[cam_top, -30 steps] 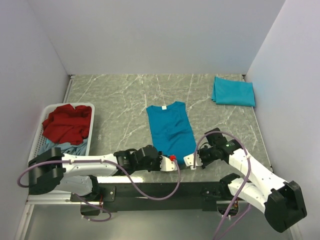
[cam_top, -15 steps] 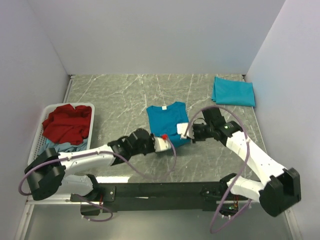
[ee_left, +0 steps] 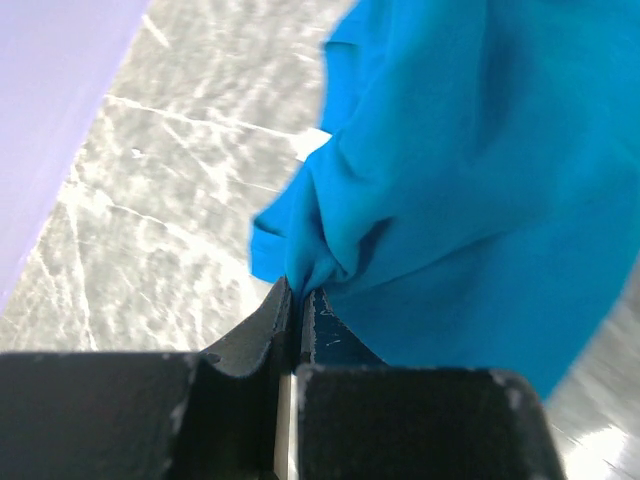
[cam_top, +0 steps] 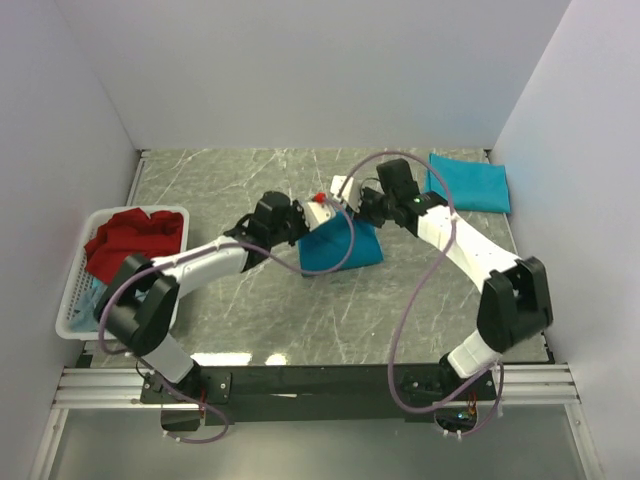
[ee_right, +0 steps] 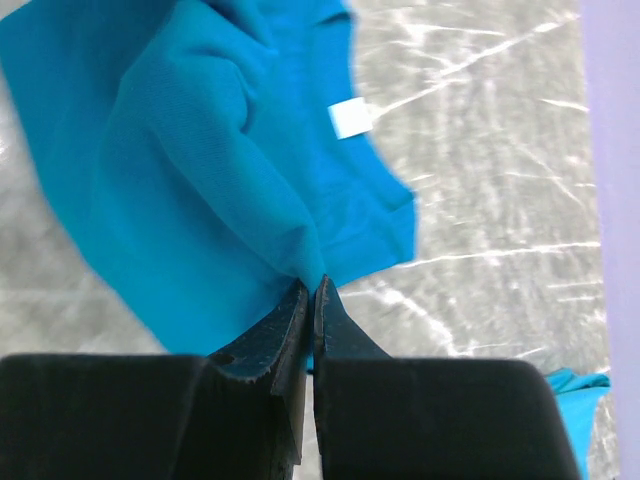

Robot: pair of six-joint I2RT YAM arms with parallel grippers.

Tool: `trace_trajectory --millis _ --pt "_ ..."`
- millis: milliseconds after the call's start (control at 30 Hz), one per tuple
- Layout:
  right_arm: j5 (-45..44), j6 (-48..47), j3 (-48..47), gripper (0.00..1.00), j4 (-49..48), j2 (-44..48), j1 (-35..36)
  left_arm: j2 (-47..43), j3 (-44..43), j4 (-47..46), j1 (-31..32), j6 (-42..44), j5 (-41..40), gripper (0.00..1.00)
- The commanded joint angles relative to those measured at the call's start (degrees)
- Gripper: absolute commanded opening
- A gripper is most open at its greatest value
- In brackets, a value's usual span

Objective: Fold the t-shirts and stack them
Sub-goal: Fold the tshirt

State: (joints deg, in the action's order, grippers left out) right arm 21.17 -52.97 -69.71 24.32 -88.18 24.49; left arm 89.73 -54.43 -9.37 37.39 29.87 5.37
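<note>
— Where's the teal t-shirt (cam_top: 340, 250)?
— In the middle of the table (cam_top: 250, 320), one end raised. The left gripper (ee_left: 297, 295) and right gripper (ee_right: 310, 285) each pinch its cloth.
— Any others?
— A folded t-shirt (cam_top: 467, 183) lies in the far right corner.

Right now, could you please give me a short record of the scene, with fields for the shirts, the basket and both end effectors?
Shirt in work: teal t-shirt, doubled over on the table
Left end effector: shut on an edge of the teal t-shirt
Right end effector: shut on an edge of the teal t-shirt
Done pile: one folded teal t-shirt, far right corner
Basket: at the left edge, holds a red t-shirt
</note>
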Motion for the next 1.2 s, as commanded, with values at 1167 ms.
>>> trace_trajectory --millis 1167 --pt "-13.26 12.36 -22.39 0.0 -5.42 -25.19 -2.17 24.43 -25.63 5.15 -9.61 -2.01 4.13 0.01"
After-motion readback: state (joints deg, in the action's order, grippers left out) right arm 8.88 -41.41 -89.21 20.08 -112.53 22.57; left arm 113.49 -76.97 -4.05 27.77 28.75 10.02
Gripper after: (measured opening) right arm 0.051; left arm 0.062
